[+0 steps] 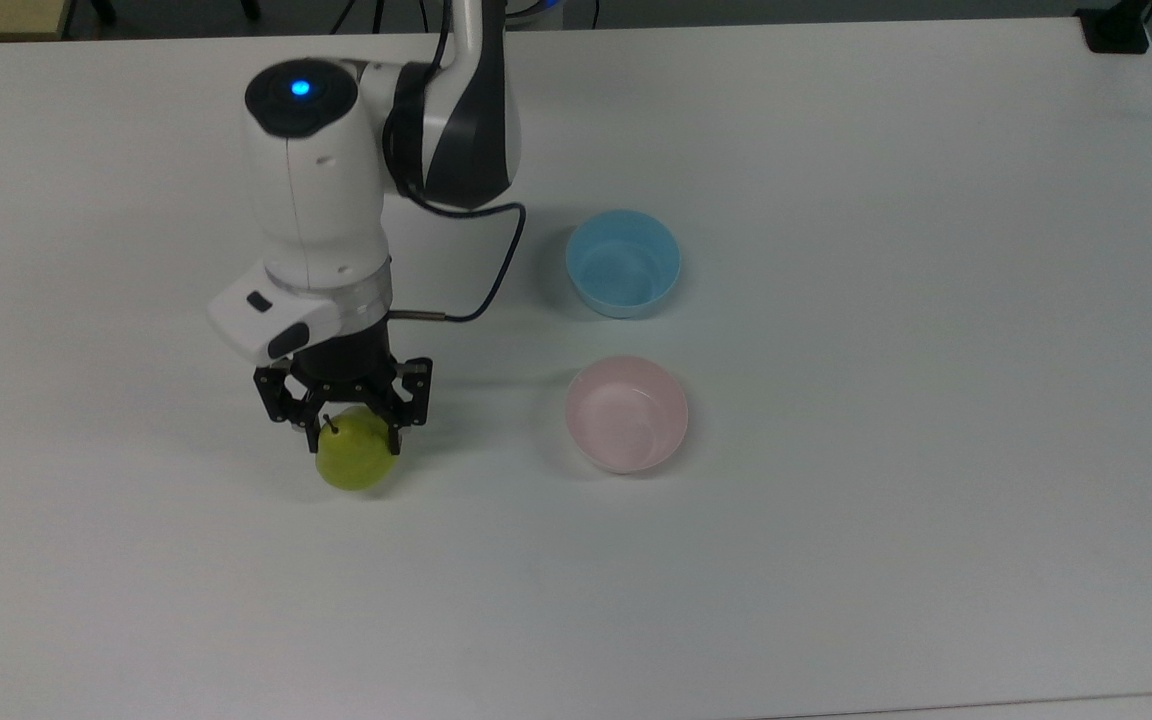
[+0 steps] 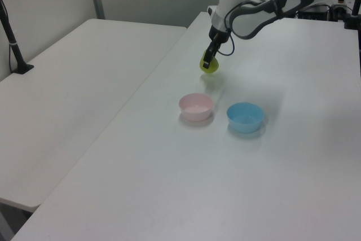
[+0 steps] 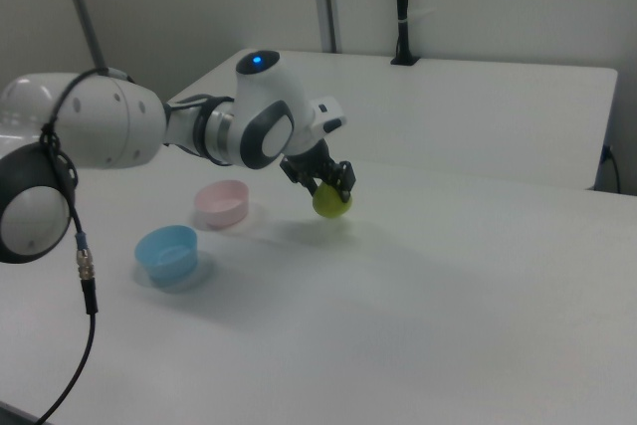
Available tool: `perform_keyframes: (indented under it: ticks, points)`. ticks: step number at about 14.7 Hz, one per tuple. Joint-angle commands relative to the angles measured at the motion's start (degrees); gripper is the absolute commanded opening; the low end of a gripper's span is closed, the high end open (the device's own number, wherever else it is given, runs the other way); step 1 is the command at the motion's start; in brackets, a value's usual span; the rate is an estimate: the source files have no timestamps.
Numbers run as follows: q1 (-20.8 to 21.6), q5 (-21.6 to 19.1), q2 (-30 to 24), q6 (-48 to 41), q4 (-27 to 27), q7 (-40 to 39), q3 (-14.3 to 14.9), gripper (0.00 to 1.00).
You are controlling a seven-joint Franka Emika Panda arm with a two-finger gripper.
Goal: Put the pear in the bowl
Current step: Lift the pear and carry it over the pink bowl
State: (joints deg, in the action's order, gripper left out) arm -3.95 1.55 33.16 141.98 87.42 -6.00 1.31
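White table spreads under your arm. On it, in the top view, your pink bowl sits nearer than the blue bowl. To the top view's left, your end effector pinches the pear, lifted off the table.

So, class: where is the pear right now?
The pear is held in the end effector just above the table, toward the top view's left of the pink bowl.
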Motion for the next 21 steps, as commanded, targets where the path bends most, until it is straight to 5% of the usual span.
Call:
perform_keyframes:
  ticks: [1,13,21]
  points:
    - [2.70,1.00,-10.82,0.31,10.47,2.12,0.27,0.36]
    - [15.19,1.17,-11.81,-2.50,10.40,17.59,0.27,0.36]
    - [18.27,2.23,-5.92,3.73,8.47,19.27,0.27,0.36]
